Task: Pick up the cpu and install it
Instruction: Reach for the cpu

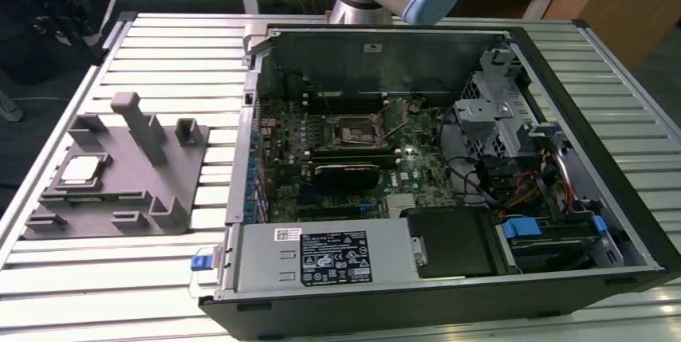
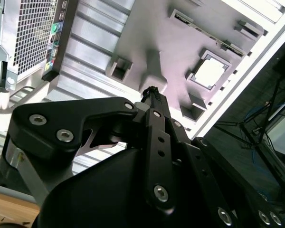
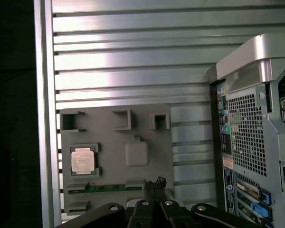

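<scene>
Cpu (image 1: 82,169) seated in its grey fixture block (image 1: 117,198), gripper closed and not touching it.
Exterior view: the cpu lies flat in a recess of the block at the exterior view's left, well apart from the open computer case (image 1: 426,314). Second wrist view: the gripper (image 2: 151,90) has its fingers together over the block (image 2: 147,38), the cpu (image 2: 209,72) near but apart. First wrist view: the gripper (image 3: 154,183) is again closed, with the cpu (image 3: 82,160) on the block (image 3: 109,161) beside the case (image 3: 247,118).
</scene>
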You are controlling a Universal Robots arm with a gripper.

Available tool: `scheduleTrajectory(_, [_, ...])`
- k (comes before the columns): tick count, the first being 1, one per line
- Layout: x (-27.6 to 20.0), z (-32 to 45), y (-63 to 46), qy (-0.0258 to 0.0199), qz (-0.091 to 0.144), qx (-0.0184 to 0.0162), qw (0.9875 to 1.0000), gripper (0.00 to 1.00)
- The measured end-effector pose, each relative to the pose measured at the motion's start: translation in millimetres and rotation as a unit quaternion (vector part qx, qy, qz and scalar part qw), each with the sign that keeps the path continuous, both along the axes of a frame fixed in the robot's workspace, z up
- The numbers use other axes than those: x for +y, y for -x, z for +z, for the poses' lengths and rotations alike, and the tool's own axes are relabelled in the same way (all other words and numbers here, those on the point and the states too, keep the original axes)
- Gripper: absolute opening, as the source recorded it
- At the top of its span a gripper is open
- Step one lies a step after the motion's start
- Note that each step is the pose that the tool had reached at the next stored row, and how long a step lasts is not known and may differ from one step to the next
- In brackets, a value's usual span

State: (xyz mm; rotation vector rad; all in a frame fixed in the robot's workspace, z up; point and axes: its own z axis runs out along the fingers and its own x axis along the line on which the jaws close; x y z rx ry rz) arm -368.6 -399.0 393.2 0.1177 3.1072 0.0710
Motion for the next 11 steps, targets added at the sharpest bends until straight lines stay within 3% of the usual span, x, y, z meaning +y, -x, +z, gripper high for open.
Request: scheduleTrajectory(11, [-0.1,-0.1,17.5,-0.0015,0.000,0.0000,1.0000,0.11])
